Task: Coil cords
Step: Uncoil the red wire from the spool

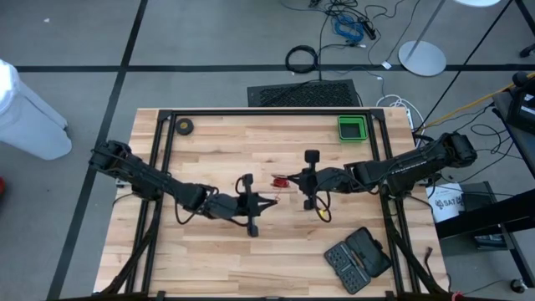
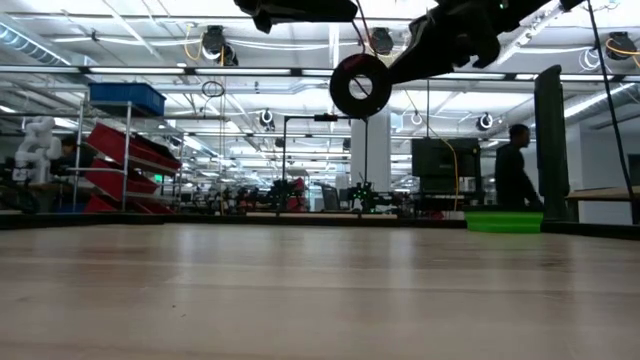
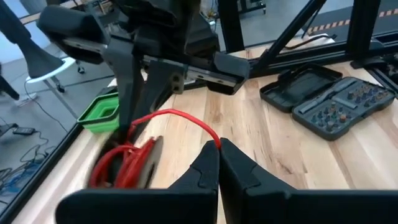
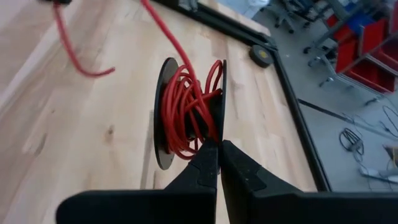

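Note:
The thin red cord [image 4: 186, 118] is partly wound on a small round black reel [image 2: 360, 87], which hangs well above the table's middle. My right gripper [image 4: 217, 144] comes from the table's right and is shut on the reel; it also shows in the high view [image 1: 290, 180]. My left gripper [image 3: 217, 148] comes from the left and is shut on the cord a short way from the reel [image 3: 127, 165]; it also shows in the high view [image 1: 272, 200]. A loose loop of cord [image 4: 74, 62] hangs beyond the reel. My left gripper pinches the red cord [image 3: 213, 138] between its two fingertips, on the free stretch that arcs over to the reel. The fingers lie roughly level, coming from the table's left. The cord bows slack between fingertips and reel. My right gripper pinches the rim of one reel flange [image 4: 220, 132] between its two fingertips, coming roughly level from the table's right. The reel stands on edge, lifted clear of the table, with the red windings between its two flanges.
A green bin [image 1: 352, 127] stands at the far right. An open black bit case [image 1: 358, 259] lies at the near right. A small black ring-shaped roll [image 1: 185, 126] lies at the far left. Black frame rails [image 1: 267, 111] run along the table's edges.

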`<state>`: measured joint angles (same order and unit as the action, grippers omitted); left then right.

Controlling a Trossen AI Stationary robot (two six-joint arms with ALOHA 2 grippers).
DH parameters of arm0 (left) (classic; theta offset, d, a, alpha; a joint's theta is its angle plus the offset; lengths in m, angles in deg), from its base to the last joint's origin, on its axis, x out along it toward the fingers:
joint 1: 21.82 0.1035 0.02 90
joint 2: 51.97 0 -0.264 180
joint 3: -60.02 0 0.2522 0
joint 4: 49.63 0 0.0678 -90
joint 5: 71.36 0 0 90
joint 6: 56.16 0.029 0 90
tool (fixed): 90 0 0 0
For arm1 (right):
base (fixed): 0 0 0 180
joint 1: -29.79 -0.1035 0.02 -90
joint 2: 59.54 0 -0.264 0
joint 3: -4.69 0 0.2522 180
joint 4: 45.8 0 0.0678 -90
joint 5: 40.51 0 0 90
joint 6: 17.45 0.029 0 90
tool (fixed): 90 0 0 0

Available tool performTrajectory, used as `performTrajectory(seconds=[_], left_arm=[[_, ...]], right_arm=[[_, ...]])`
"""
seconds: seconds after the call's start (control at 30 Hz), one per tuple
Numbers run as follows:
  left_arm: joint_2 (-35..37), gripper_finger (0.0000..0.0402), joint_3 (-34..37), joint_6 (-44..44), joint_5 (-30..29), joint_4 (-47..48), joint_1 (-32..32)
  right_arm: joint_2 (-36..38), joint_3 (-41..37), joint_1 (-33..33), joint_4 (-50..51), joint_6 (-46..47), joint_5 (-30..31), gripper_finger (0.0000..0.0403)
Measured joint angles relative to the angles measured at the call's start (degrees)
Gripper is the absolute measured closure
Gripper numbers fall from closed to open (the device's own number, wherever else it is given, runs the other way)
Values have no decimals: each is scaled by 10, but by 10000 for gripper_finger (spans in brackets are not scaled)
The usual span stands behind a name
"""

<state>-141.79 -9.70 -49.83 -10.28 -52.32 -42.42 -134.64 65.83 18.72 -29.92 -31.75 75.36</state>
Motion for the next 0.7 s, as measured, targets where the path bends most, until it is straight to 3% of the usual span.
performTrajectory(seconds=[0.37, 0.7], left_arm=[[0, 400, 0, 0, 19, -32, 0], [-2, 400, 0, -29, 24, -44, 9]], right_arm=[[0, 0, 0, -35, 17, 53, 403], [0, 0, 0, -46, 20, 59, 403]])
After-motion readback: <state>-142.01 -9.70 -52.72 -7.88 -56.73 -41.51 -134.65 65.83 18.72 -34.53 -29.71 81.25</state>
